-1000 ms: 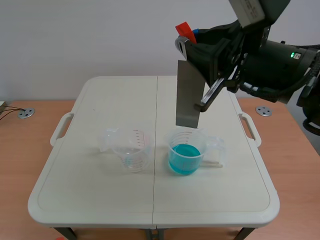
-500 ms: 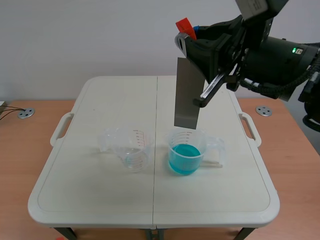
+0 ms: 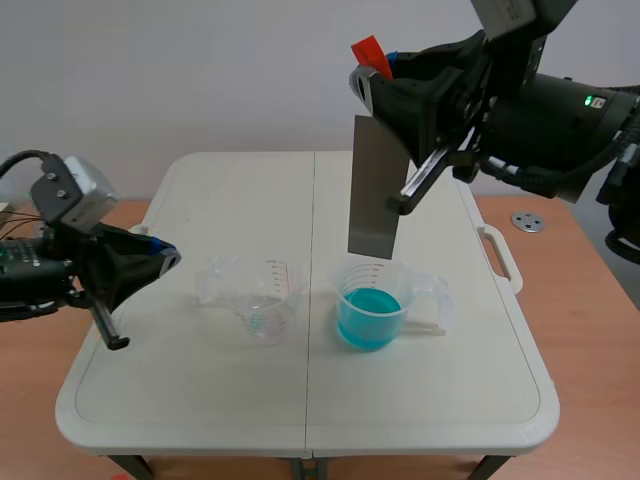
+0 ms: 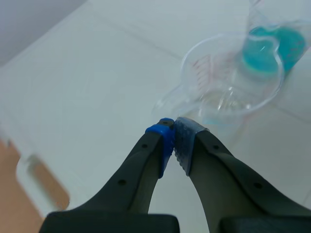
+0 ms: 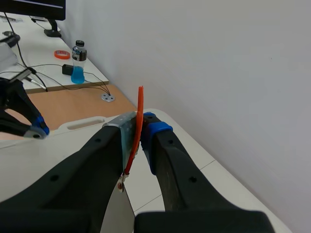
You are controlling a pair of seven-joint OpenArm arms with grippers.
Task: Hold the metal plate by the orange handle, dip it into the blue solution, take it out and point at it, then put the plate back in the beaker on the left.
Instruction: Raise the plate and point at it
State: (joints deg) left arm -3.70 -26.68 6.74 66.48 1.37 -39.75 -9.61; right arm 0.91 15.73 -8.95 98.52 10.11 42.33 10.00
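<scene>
The left gripper (image 4: 174,130) has its pads pressed together on nothing, low over the table (image 4: 87,87). Just ahead of its fingertips stands the empty clear beaker (image 4: 228,90), and beyond that the beaker of blue solution (image 4: 272,46). The right gripper (image 5: 142,127) pinches the orange handle (image 5: 140,104). The metal plate (image 3: 374,190) hangs below its fingers, lower edge just over the beaker of blue solution.

Matt metal plate (image 3: 372,190) — clear glossy plastic beaker (image 3: 404,280) of blue solution (image 3: 368,318) — smooth plastic table (image 3: 420,400)
</scene>
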